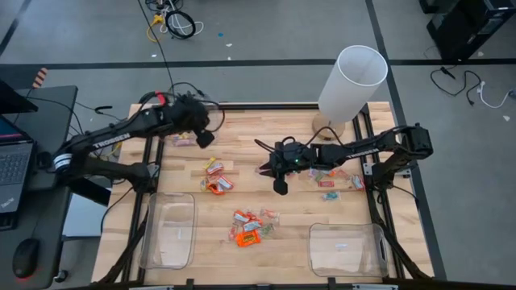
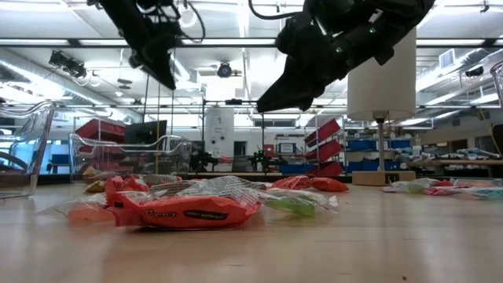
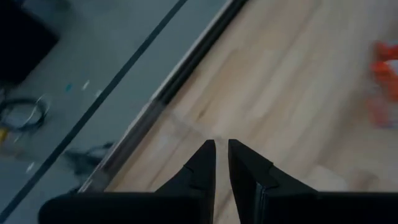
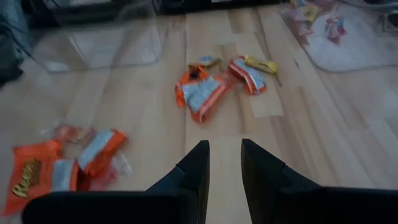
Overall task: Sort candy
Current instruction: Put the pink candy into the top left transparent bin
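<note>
Candy lies on the wooden table in loose clusters. Orange pieces (image 1: pixel 247 229) sit near the front middle, a mixed cluster (image 1: pixel 216 179) lies left of centre, and pale pieces (image 1: pixel 330 179) lie on the right. My left gripper (image 1: pixel 206 138) hangs above the far left of the table. Its fingers (image 3: pixel 222 149) stand a narrow gap apart with only bare wood showing between them. My right gripper (image 1: pixel 280 187) hovers over the table's middle, open and empty (image 4: pixel 225 152). It points down toward the orange and silver candy (image 4: pixel 202 90).
A clear bin (image 1: pixel 168 229) stands at the front left and another (image 1: pixel 347 248) at the front right. A tall white cylinder on a base (image 1: pixel 352 80) stands at the far right. Dark rails (image 1: pixel 379 201) border the table. Several candies lie under the left arm.
</note>
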{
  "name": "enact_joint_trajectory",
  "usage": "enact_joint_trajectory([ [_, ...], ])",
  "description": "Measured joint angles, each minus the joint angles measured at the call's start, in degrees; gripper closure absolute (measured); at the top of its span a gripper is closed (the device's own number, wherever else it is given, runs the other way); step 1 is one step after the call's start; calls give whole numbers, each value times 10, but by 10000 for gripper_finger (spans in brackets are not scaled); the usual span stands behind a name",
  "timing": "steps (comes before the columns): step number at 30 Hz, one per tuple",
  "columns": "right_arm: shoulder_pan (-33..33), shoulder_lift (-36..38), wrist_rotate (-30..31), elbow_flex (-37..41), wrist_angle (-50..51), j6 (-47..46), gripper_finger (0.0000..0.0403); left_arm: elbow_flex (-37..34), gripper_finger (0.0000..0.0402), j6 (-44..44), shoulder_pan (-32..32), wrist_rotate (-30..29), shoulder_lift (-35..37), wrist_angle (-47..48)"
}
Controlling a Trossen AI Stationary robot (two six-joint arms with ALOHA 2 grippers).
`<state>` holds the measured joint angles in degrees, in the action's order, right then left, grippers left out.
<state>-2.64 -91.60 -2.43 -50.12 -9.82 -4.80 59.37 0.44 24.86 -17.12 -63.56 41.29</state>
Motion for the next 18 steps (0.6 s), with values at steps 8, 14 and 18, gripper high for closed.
enact_joint_trajectory([
  [8, 19, 22, 58, -15, 89, 8, 325, 0, 355, 9, -91, 1, 3, 3],
  [14, 27, 36, 73, -15, 131, -4, 325, 0, 355, -3, -147, 1, 3, 4],
  [18, 33, 38, 91, -15, 165, -14, 325, 0, 355, -9, -176, 1, 3, 4],
])
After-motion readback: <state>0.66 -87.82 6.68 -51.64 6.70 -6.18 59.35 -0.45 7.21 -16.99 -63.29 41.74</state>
